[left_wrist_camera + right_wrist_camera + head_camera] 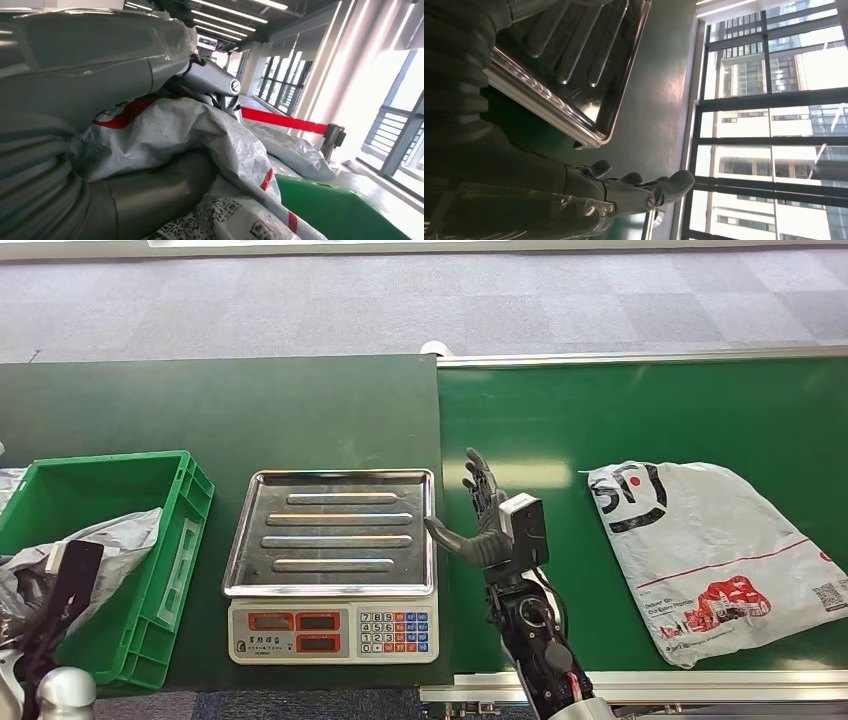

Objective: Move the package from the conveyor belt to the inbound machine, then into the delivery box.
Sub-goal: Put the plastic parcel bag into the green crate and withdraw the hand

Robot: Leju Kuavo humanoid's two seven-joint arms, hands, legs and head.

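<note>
One white package (715, 555) with red and black print lay flat on the conveyor belt (600, 420), toward the robot's right, touched by neither hand. A second grey package (105, 540) lay crumpled in the one green box (185, 515) at the far left of the dark green table (200, 410); in the left wrist view the same wrinkled plastic (200, 130), with a red stripe and printed labels, pressed close against the left hand (75, 55). That hand's grey cover and thumb lay right against the bag, but whether the fingers gripped it could not be told. In the head view the left arm (60, 610) reached up toward the box from the lower left corner.

One scale (335, 565) stood between the box and the belt, its steel tray (335, 530) bare, with four raised ribs, and a keypad with three red displays on its front.

The right hand (480, 515) hovered upright just beside the tray's right edge, over the seam between table and belt. Its fingers were spread and straight, the thumb pointing toward the scale, holding nothing. The right wrist view showed the same open fingers (644, 192) near the tray's corner (594, 125), with tall windows (769, 120) behind.
</note>
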